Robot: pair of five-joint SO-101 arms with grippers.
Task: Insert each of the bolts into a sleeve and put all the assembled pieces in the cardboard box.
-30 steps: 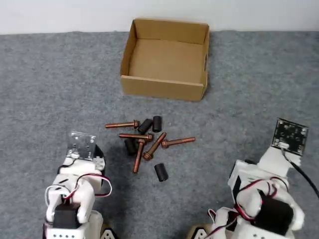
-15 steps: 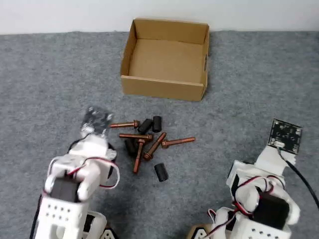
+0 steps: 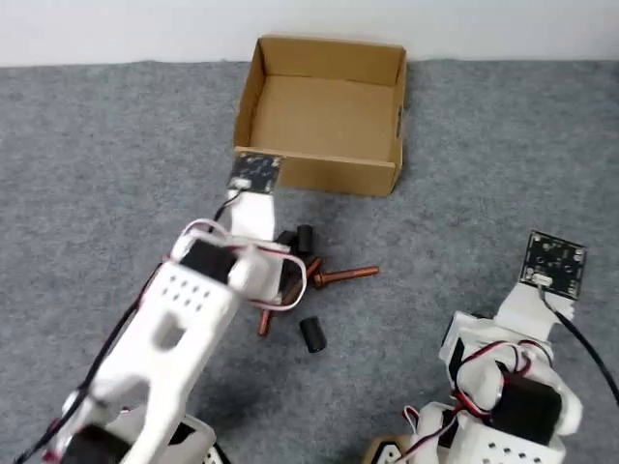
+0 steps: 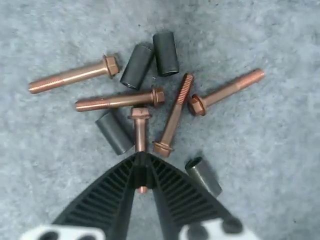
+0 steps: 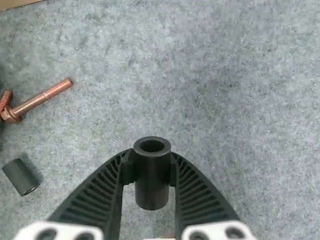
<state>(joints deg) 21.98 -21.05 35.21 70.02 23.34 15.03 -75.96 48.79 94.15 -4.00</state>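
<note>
The bolt (image 4: 140,130) now being worked lies in the pile at the centre of the high view. The left gripper (image 4: 142,157) is closed above its threaded end, with the head pointing away from the jaws. It seems to rest on the surface and not to be lifted, though that is hard to tell. At the lower right of the high view, the right gripper (image 5: 150,159) is clamped around a black sleeve (image 5: 151,172) with the open bore facing its camera, so one half of a mating pair looks to be in hand. By my reading the task is at its very start. No bolt sits inside a sleeve, and the cardboard box (image 3: 314,174) at the upper centre holds nothing. Four more bolts (image 4: 120,101) and four loose sleeves (image 4: 136,66) wait in the pile, so five assemblies and five drops are left. The crowding is the likely trouble. One sleeve lies just beside the shaft of the bolt under the left gripper, another bolt's head sits close on the other side, and a third bolt crosses just past its head. Lifting could therefore drag or roll the neighbours. The left arm stretches from the lower left over most of the pile in the high view, and everything rests on a grey carpet (image 3: 503,145).
</note>
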